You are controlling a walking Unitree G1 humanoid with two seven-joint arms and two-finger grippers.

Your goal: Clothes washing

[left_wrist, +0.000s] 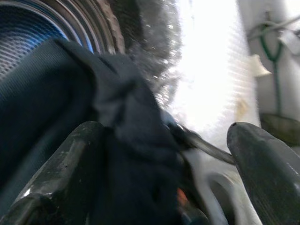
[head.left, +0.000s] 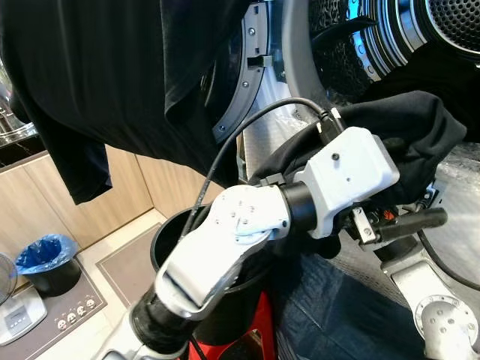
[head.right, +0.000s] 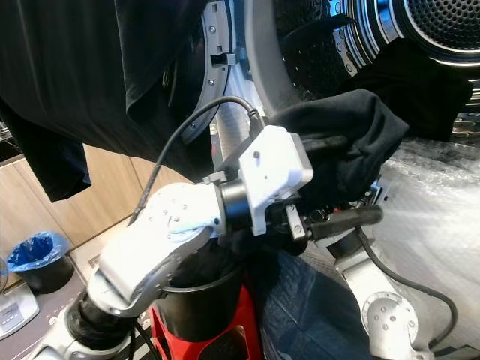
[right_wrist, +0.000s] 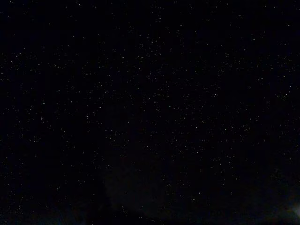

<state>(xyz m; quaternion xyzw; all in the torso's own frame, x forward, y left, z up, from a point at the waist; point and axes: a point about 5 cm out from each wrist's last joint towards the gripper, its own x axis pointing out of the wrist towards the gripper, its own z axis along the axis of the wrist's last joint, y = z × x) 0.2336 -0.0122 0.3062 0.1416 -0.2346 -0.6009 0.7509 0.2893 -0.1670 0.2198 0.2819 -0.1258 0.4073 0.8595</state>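
Left gripper [left_wrist: 164, 173]: fingers [left_wrist: 70, 168] spread wide, a fold of dark cloth [head.left: 405, 135] lying between them against one finger; whether it is actually pinched, cannot tell. Head views put the gripper just below the drum [head.left: 450, 22] mouth, wrist angled up toward it. The cloth is bunched over the gripper, its top edge at the drum's lower rim, not yet inside.

A second dark garment [head.left: 112, 75] hangs left of the drum, over the open door [head.left: 240, 105]. Black bucket [head.left: 169, 240] stands well below the drum, with blue fabric [head.left: 330, 307] beside it.

Right gripper: its wrist view is black; state not readable.

Step in hand, judged: loading the bunched cloth into the drum.

To do it well:
- Close on the fold first, or the cloth may slide off.
- Lift clear of the drum's rim, then push deep.
- Release only well inside the drum.
- Risk: trailing cloth catching on the rim seal or falling toward the bucket.
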